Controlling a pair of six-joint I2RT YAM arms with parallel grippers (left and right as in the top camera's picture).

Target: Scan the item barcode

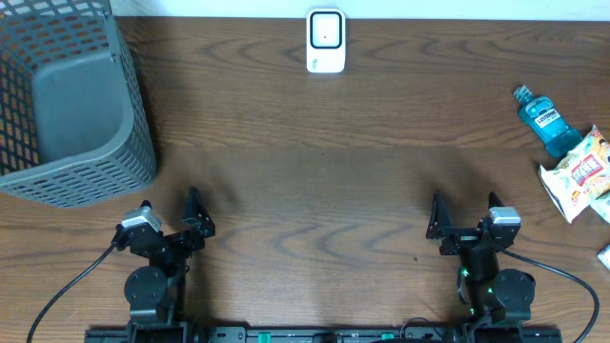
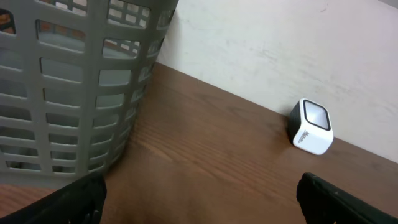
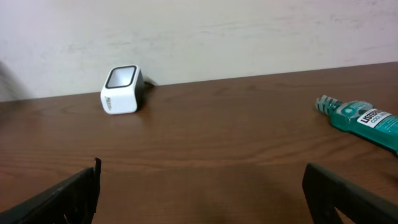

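Left pincer [image 1: 172,202] and right pincer [image 1: 465,202]: two, both spread wide, empty.
One scanner [image 1: 326,40] at the bench's [image 1: 315,191] far edge; one blue bottle [image 1: 545,121] and one snack bag [image 1: 583,173] at right; one basket [image 1: 95,162] at left.

The scanner [image 1: 326,41] is sitting back centre on the table [image 1: 315,191], the basket [image 1: 133,143] is standing far left, the bottle [image 1: 546,121] is lying far right, the snack packet [image 1: 583,174] just before it
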